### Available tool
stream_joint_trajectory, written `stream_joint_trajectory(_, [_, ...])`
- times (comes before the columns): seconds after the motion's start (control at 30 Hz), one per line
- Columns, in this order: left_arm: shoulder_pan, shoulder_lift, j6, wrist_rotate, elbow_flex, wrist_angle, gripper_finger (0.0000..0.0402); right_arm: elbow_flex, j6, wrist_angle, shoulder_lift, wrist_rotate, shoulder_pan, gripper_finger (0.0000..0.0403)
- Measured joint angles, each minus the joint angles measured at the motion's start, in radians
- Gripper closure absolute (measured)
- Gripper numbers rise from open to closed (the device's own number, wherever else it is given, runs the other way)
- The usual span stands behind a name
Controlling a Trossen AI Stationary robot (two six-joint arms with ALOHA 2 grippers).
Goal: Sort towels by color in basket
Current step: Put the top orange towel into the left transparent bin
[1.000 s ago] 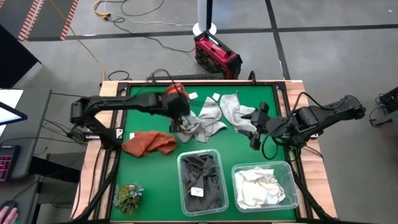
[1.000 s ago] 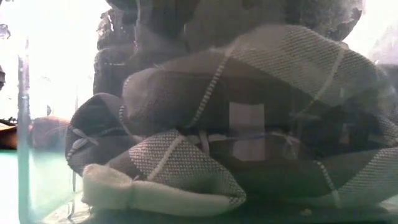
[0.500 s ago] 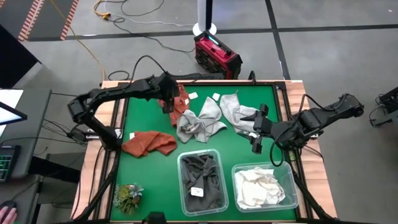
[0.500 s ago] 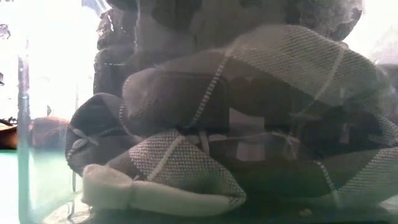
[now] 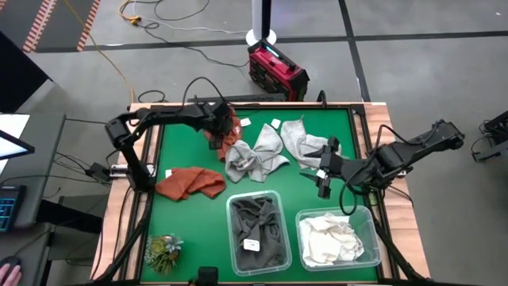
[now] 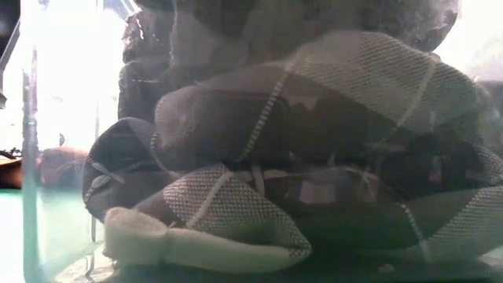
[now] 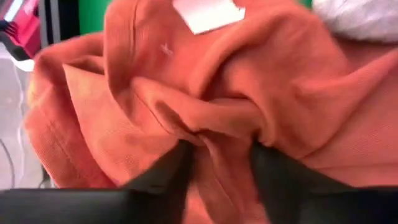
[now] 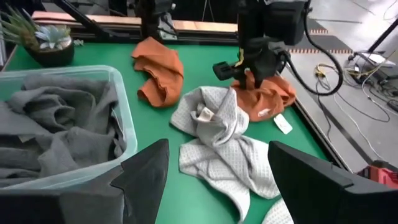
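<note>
Nearest to me is the clear bin (image 5: 229,238) stuffed with dark grey towels (image 5: 255,221), so I'll place everything off that bin. Just right of it, the second bin (image 5: 373,238) has the white towels (image 5: 337,238). Those two colours look done.

Beyond the bin and left of it, a loose rust-orange towel (image 5: 190,183) lies on the table (image 5: 317,199). Straight beyond the bin is the light grey pile (image 5: 254,155).

My right tool (image 5: 324,171) hangs beyond the bin and right of it, near the edge of that grey pile. It's spread wide open with nothing in it.

What changed: a second ago my left tool (image 5: 216,131) was higher up, by the grey pile. It has now come down beyond the bin and slightly left of it. It's closing on the tagged rust-orange towel (image 7: 249,74), with a fold bunched between the fingers (image 7: 161,177). From the right wrist view that towel seems to rest on the table. I'd say the orange one still lies against the greys, and it has no bin yet.
</note>
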Motion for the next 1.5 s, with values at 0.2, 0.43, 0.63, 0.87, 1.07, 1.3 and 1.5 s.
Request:
stream_joint_trajectory(0.2, [-0.032, -0.071, -0.004, -0.060, 0.004, 0.049, 0.0392, -0.010, 0.003, 0.006, -0.007, 0.000, 0.000, 0.0097])
stream_joint_trajectory(0.43, [-0.079, -0.278, -0.004, -0.063, 0.077, 0.066, 0.0399, -0.010, -0.002, -0.005, 0.001, -0.003, -0.032, 0.0097])
stream_joint_trajectory(0.63, [-0.148, -0.478, -0.066, 0.064, 0.103, 0.228, 0.0400, -0.010, 0.029, -0.010, 0.001, -0.004, -0.068, 0.0097])
stream_joint_trajectory(0.87, [-0.256, -0.646, -0.272, 0.211, 0.104, 0.488, 0.0401, -0.010, 0.030, 0.009, 0.001, -0.007, -0.078, 0.0097])
stream_joint_trajectory(1.07, [-0.370, -0.699, -0.417, 0.236, 0.157, 0.611, 0.0401, -0.010, -0.003, 0.005, 0.001, -0.007, -0.080, 0.0097])
stream_joint_trajectory(1.3, [-0.494, -0.621, -0.453, 0.251, 0.351, 0.674, 0.0401, -0.010, -0.005, 0.005, 0.002, -0.007, -0.081, 0.0097])
stream_joint_trajectory(1.5, [-0.569, -0.470, -0.538, 0.248, 0.557, 0.651, 0.0401, -0.010, -0.004, 0.003, 0.003, -0.007, -0.081, 0.0097])
